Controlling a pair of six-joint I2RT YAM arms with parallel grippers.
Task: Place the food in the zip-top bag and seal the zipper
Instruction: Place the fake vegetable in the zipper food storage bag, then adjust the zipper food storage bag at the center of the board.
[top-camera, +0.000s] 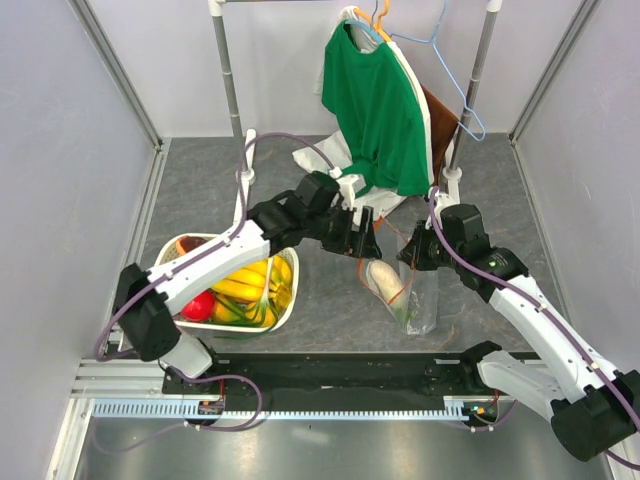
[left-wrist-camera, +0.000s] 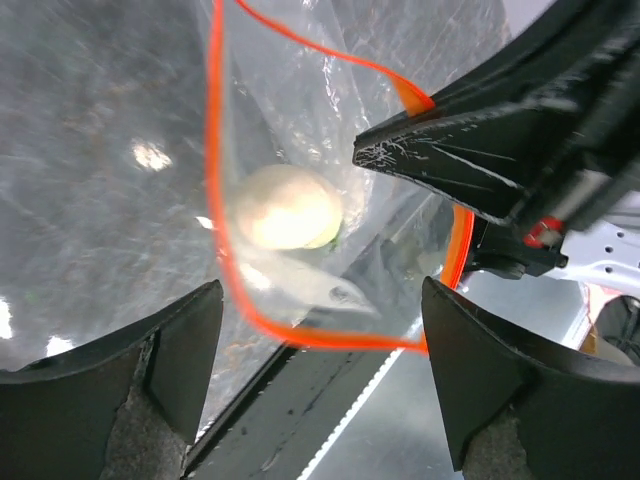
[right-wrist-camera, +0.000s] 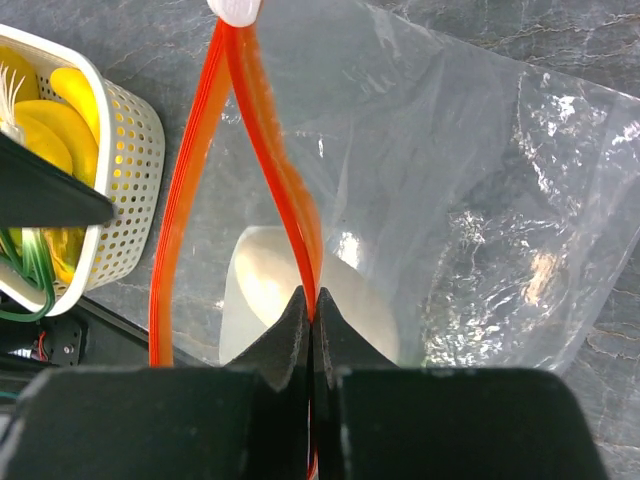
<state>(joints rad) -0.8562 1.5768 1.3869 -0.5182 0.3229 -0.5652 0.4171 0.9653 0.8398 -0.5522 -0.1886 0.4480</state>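
Centre table, just right of basket: zip-top bag (top-camera: 418, 300) showing clear and crinkly, mouth gaping, orange-red zipper (left-wrist-camera: 215, 180) looping round opening. One bag; one white radish (top-camera: 382, 278) lying inside, glowing pale through plastic. One white lattice basket (top-camera: 290, 300) sitting left, carrying yellow bananas (top-camera: 245, 283) and one red apple (top-camera: 198, 306); remaining pieces too tangled for counting. Right gripper (right-wrist-camera: 312, 318) pinching zipper strip, jaws pressing tight together on it. Left gripper (left-wrist-camera: 320, 320) hovering at bag mouth, jaws spreading wide, gripping nothing.
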